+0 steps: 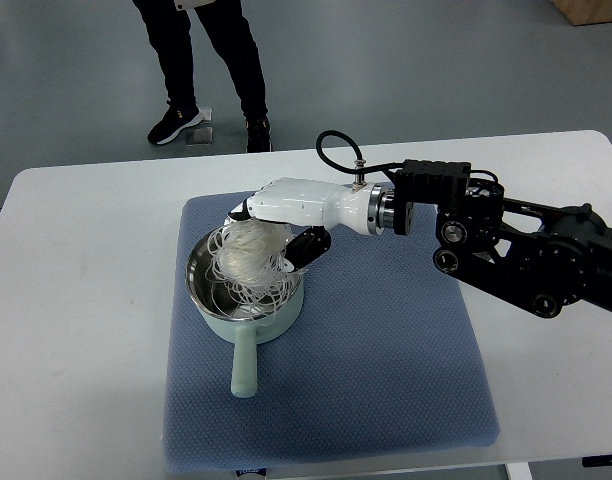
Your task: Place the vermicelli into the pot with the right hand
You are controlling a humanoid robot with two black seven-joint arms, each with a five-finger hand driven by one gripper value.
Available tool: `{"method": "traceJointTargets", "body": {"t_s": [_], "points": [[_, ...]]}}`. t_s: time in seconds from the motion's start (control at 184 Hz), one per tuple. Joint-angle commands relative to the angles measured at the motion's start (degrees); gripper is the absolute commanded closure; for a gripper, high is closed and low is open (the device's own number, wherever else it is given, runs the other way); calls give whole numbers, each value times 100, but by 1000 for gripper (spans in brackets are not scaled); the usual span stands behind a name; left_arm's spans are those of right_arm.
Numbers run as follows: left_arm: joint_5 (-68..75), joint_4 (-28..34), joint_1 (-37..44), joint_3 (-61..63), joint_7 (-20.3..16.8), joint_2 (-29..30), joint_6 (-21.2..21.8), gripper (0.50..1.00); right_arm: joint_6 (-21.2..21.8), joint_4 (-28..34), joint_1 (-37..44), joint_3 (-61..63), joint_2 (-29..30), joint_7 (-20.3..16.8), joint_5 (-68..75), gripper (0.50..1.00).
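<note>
The vermicelli [248, 255] is held clamped in the fingers of the right hand [286, 215], directly above the pot [204, 305]. Loose strands are already draped inside the rim, so only a straight drop is judged to be needed.

A pale mint-green pot [248, 325] with a shiny steel inside holds white, translucent vermicelli [248, 258]. It sits on a blue-grey, dimple-textured mat [386, 350] over a plain white table [76, 300]. The right hand [286, 215] is glossy white with black fingers.

Pot [248, 300] on mat [386, 340], vermicelli [248, 258] seemingly partly inside.
</note>
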Motion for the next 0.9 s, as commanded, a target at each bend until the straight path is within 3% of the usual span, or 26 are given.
{"method": "traceJointTargets", "body": {"t_s": [0.0, 0.136, 0.277, 0.679, 0.896], "points": [[1, 0, -5, 0, 0, 0, 0, 500, -2, -3, 10, 3, 34, -132, -72, 738], [1, 0, -14, 0, 0, 0, 0, 500, -2, -11, 10, 4, 25, -167, -178, 683], [-8, 9, -23, 0, 0, 0, 0, 500, -10, -64, 10, 30, 7, -185, -178, 668], [1, -8, -23, -9, 0, 0, 0, 500, -116, -460, -96, 882, -204, -193, 86, 668], [1, -8, -14, -9, 0, 0, 0, 500, -300, -1040, -579, 1805, -248, -580, 1273, 671]]}}
